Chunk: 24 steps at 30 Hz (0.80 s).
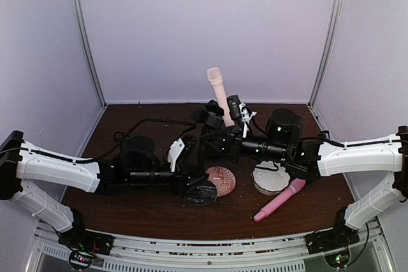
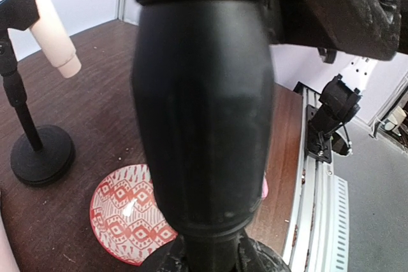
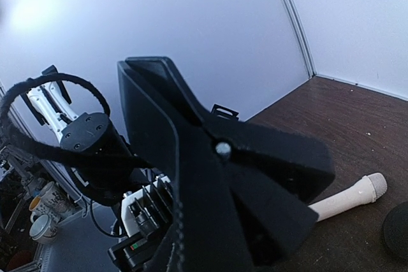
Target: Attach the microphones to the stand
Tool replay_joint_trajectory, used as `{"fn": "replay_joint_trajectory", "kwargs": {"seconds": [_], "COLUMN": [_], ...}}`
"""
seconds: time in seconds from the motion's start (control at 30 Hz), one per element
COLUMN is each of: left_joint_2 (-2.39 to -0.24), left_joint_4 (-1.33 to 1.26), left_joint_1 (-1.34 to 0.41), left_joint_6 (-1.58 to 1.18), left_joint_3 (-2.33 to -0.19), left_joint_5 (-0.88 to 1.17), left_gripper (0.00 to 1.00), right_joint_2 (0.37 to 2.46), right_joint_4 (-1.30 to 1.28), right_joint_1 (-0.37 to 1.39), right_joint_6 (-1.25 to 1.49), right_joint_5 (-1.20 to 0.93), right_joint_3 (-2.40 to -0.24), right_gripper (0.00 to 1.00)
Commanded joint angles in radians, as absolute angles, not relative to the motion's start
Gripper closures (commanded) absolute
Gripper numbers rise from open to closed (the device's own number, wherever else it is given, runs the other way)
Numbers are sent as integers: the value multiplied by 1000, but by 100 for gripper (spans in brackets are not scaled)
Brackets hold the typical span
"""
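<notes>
A black stand (image 1: 201, 193) rests on its round base in the middle of the table. My left gripper (image 1: 191, 183) is shut on its thick stem (image 2: 204, 125), which fills the left wrist view. My right gripper (image 1: 224, 141) is shut on the stand's black clip (image 3: 217, 176) higher up. One cream microphone (image 1: 217, 93) stands upright in a second stand (image 2: 41, 154) at the back. Another cream microphone (image 3: 347, 199) lies on the table, mostly hidden behind the arms. The pink microphone (image 1: 280, 199) lies at the front right.
A red patterned dish (image 1: 221, 179) sits just right of the held stand's base. A white dish (image 1: 271, 179) lies under my right arm. Black cables trail across the back left of the table. Walls close in three sides.
</notes>
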<state>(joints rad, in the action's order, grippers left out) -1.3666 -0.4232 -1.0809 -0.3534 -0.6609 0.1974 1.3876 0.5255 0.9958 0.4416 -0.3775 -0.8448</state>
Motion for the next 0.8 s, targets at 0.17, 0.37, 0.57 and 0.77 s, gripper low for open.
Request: {"fn": "replay_joint_trajectory", "kwargs": {"seconds": [0.17, 0.37, 0.57, 0.77], "left_joint_2": [-1287, -1307, -1377, -1401], "left_joint_4": [-621, -648, -672, -642], "left_joint_1": [-1075, -1074, -1074, -1074], "left_joint_6": [-320, -325, -353, -359], "left_joint_3": [-655, -658, -698, -721], "left_joint_5": [155, 252, 375, 382], "left_gripper": [100, 100, 100, 100], "right_joint_2": [1293, 1255, 1291, 1365], "right_joint_4": [466, 480, 541, 588], "right_joint_1": [1001, 999, 1001, 1001], "right_joint_6": [394, 329, 346, 376], "right_joint_5": [-369, -457, -499, -550], "right_joint_3": [-785, -756, -774, -828], "right_gripper": [29, 13, 12, 14]}}
